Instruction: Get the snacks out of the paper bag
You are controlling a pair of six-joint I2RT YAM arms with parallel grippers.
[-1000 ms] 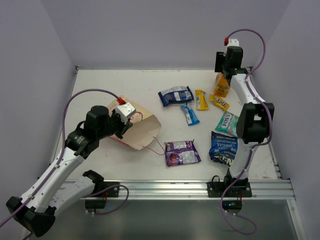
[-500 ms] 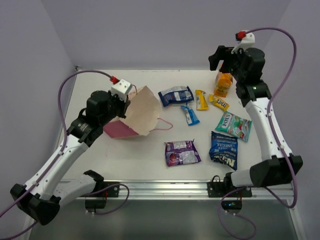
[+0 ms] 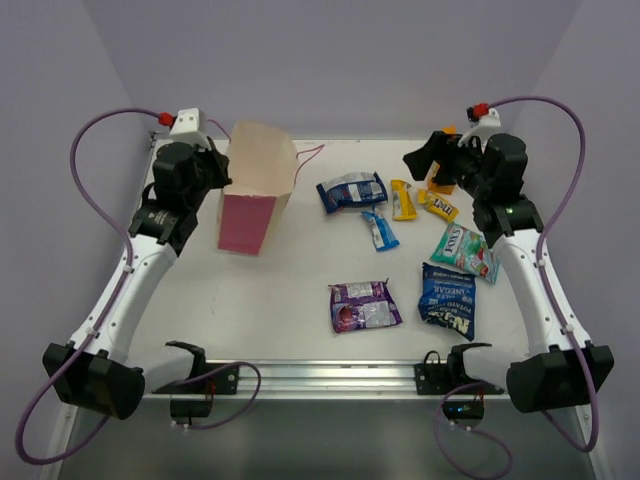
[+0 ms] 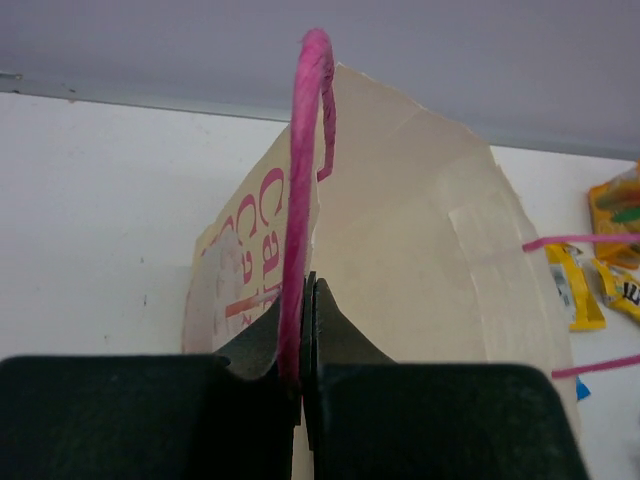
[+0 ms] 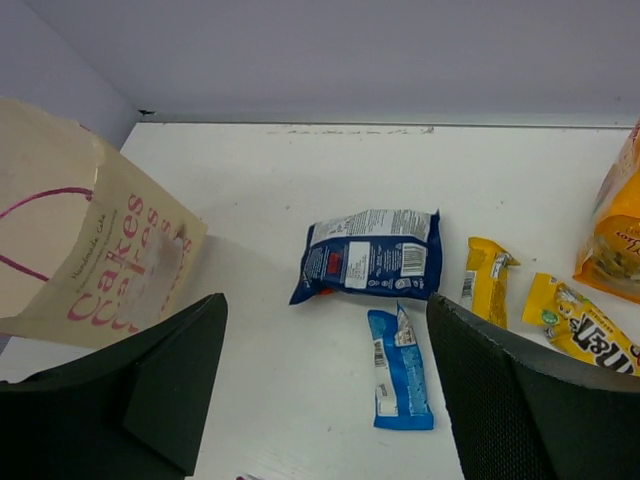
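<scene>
I had the left gripper [image 4: 305, 300] pressed together on the top rim of the paper bag [image 3: 255, 185], and its pink string handle [image 4: 300, 180] was pinched between the fingers along with the paper. From the wrist camera the bag stretched straight ahead of those fingers, its cream inside to their right. I could not tell whether its bottom touched the table [image 3: 280, 290]. The right gripper [image 5: 325, 320] hung spread wide and held nothing. All the snacks I could see lay outside the bag on the table. A blue-and-white pouch [image 5: 370, 257] lay directly ahead of the gap between its fingers, with a small blue bar [image 5: 400, 370] nearer, just beside the pouch. A yellow bar [image 5: 487, 280] and a yellow candy pack [image 5: 580, 325] lay ahead of the right finger, and an orange pouch [image 5: 615, 230] beyond them. From above, a teal-green pouch [image 3: 462, 250], a dark blue pouch [image 3: 448, 295] and a purple pouch [image 3: 363, 305] lay behind that gripper, toward its base.
</scene>
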